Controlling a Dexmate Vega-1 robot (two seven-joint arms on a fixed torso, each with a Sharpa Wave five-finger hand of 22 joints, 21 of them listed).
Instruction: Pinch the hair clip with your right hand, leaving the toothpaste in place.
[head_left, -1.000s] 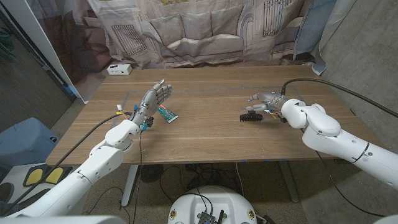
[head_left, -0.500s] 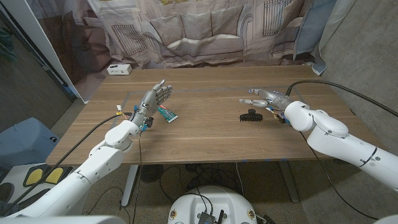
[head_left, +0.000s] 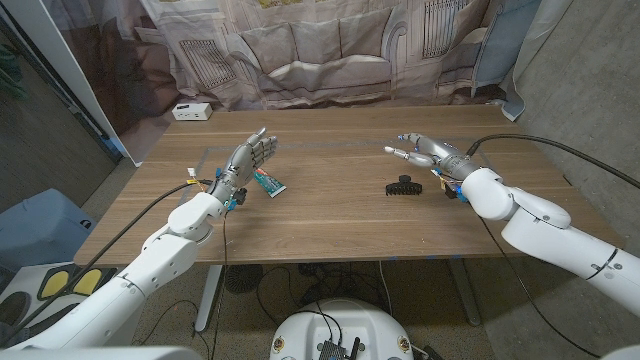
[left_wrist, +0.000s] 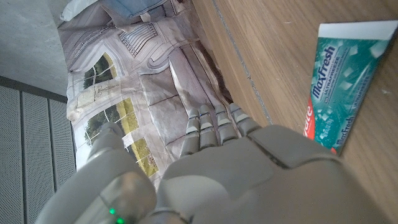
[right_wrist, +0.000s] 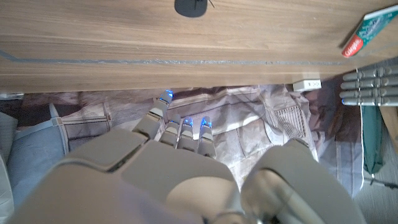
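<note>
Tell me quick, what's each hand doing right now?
Left hand: open, holding nothing, beside the toothpaste.
Right hand: open, holding nothing, above the table behind the hair clip.

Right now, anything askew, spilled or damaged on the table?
Nothing stands out. The hair clip sits intact on the wood, the toothpaste lies at an angle beside the left hand, and the right hand holds nothing.

Black claw hair clip (head_left: 402, 185) is seen lying on the wooden bench (head_left: 330, 215), right of centre, free of any grip. Teal-and-white toothpaste tube (head_left: 268, 182) with red cap end is laid flat, well apart, on the left half, angled diagonally.
</note>
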